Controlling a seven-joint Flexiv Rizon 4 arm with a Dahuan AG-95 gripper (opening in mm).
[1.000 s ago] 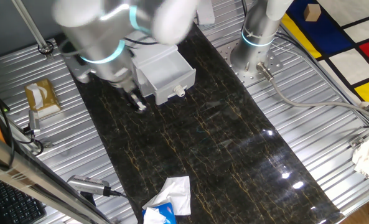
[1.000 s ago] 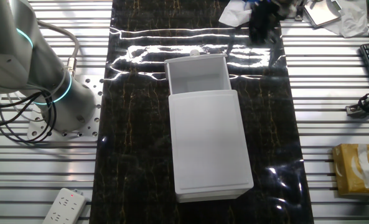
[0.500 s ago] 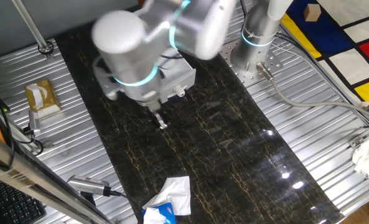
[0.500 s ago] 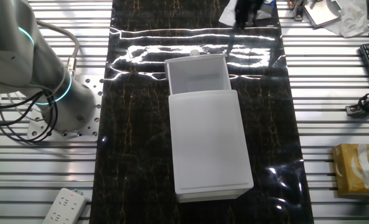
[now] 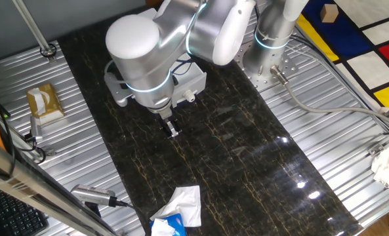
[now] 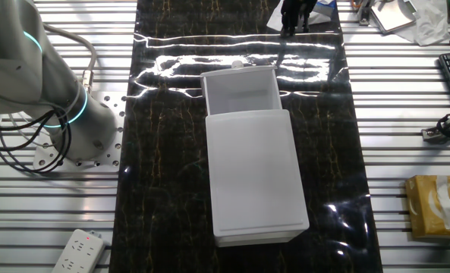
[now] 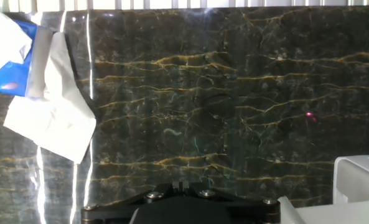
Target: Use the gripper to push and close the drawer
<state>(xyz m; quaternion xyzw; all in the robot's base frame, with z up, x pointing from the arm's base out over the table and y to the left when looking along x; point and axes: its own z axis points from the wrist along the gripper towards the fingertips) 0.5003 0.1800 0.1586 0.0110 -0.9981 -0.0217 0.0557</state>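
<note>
Marble-patterned black mat (image 5: 233, 151) covers the middle of the ribbed metal table (image 5: 351, 170), and one white cabinet (image 6: 255, 178) lies on it with its one drawer (image 6: 240, 92) pulled partly out, the tray open to the other fixed view and a single small round knob (image 5: 189, 96) on its front panel; two robot arms are in sight, the working silver-grey arm (image 5: 155, 46) bending over the cabinet and a second arm's upright base (image 5: 273, 33) standing beside it on the metal; the working arm carries one gripper (image 5: 172, 127), which hangs over the mat just in front of the drawer's front panel and a little to the side of the knob, apart from both as far as one fixed view shows; its two fingers appear close together there, but whether they are fully closed I cannot tell, and the hand view shows only the black body of the tool, not the fingertips; in the other fixed view the gripper (image 6: 293, 19) shows dark at the top edge, beyond the drawer's front; a corner of the drawer (image 7: 358, 180) enters the hand view at lower right; one crumpled white tissue (image 5: 181, 204) with a blue packet (image 5: 164, 226) lies on the near end of the mat, well apart from the cabinet; one yellowish tissue box (image 5: 43, 101) sits on the metal to the side; one white power strip (image 6: 77, 252) lies near the second arm's base.
</note>
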